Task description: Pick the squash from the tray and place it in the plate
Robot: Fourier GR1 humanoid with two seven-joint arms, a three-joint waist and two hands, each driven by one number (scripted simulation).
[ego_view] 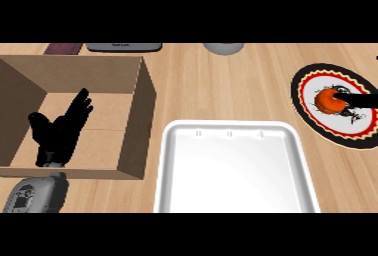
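You have the squash (329, 101) on the plate (310, 118) at the worktop's right edge; it sits orange and round near the plate's middle, over the white centre with its black markings; the plate's rim is black with a red and yellow band. Your right hand (359, 100) comes in from the right edge and touches the squash; dark fingers show above and beside it, but you cannot tell whether they grip it or lie open, since only a small part of the hand shows. The white tray (173, 170) lies at the worktop's near edge, towards the middle, left of the plate and apart from it. Your left hand (60, 131) rests over the open cardboard box (140, 125) at the left side, fingers straight and pointing up, holding nothing; its grey forearm (33, 195) shows at the lower left corner. Along the far edge you see a grey object (224, 48) and a dark flat device (124, 47), both cut off.
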